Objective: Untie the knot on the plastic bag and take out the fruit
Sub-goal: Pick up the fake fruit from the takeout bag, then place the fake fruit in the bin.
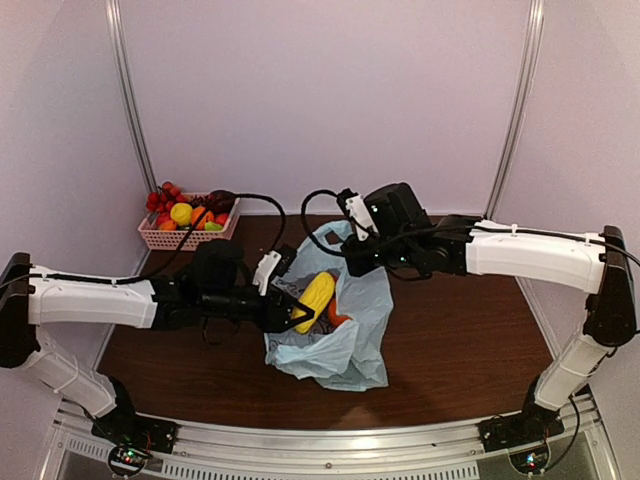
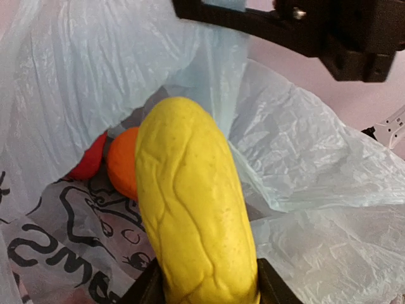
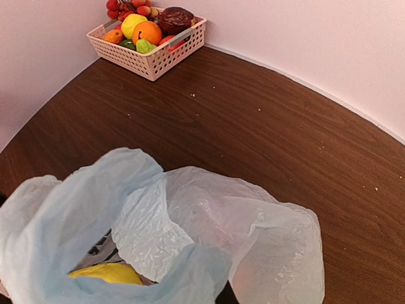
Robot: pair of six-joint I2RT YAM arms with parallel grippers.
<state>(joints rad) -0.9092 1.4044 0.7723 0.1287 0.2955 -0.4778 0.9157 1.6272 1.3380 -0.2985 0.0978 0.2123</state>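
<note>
Boxed in on three sides by pale lilac wall panels (image 1: 330, 90), with no other furniture in sight. Underneath, a dark brown wood-grain desk (image 1: 470, 330), flat and smooth. Slumped near the middle of the desk, the thin translucent light blue plastic bag (image 1: 350, 350) with black cartoon print: mouth gaping, no knot to be seen, so probably already untied. Likely near weightless, limp and slippery; best taken by the rim, where the film bunches, not by the slack belly. Held up at its far rim by the right gripper (image 1: 348, 240), fingers closed tight on the film. Parked in the far left corner of the desk, a pink lattice plastic basket (image 1: 150, 238) carrying a heap of other toy fruit (image 3: 149, 31). Clamped about half open round the lower end of the yellow ridged oblong toy fruit (image 2: 196, 209), the left gripper (image 1: 298, 312), holding it tilted up in the bag's mouth. Seems rigid and light, waxy enough to slide; best gripped across the narrow width, as here. Deeper in the bag, against the yellow piece, an orange round toy fruit (image 2: 122, 163), and just beside that a red piece (image 2: 92, 158), half hidden by film.
</note>
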